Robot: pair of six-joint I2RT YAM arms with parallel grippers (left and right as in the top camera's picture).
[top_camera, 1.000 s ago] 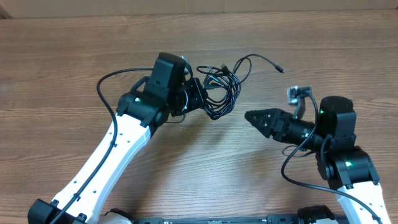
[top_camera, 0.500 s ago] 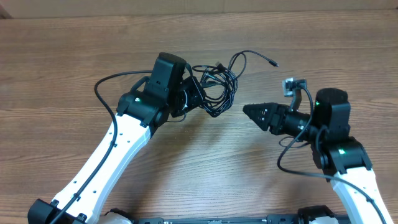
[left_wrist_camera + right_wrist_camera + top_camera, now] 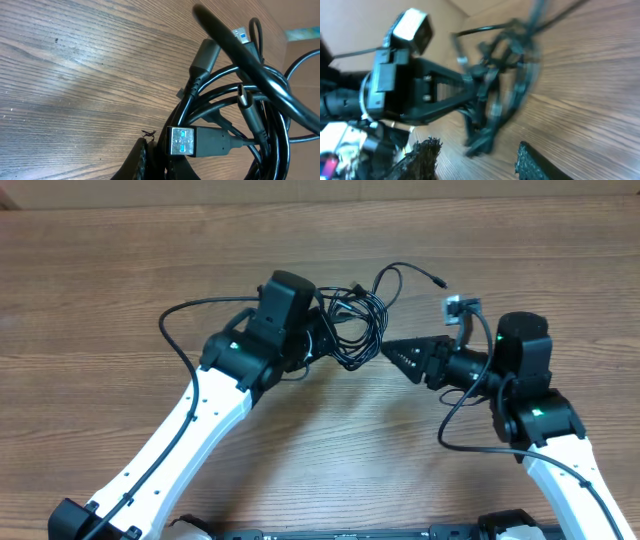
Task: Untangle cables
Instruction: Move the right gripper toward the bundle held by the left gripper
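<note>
Where the two arms meet over the brown wood-grain surface (image 3: 100, 280), a tangled bundle of thin black cables (image 3: 356, 330) sits between them. Left hand (image 3: 322, 338): clenched on the bundle's edge nearest the left arm, black fingers pinching several strands together. Left wrist view: loops cross just past the fingertip (image 3: 140, 160); a flat silver plug with a blue insert (image 3: 181, 141) lies against that tip.

Right hand (image 3: 392, 352): just beside the bundle on its opposite side, tips pointed at it, not touching. Right wrist view: its two black fingers (image 3: 422, 155) stand apart with nothing between them, so released.

One loose strand arcs out of the bundle toward the right arm and ends in a small plug (image 3: 440, 281), clear of the tangle. The bundle hangs well above the surface.
</note>
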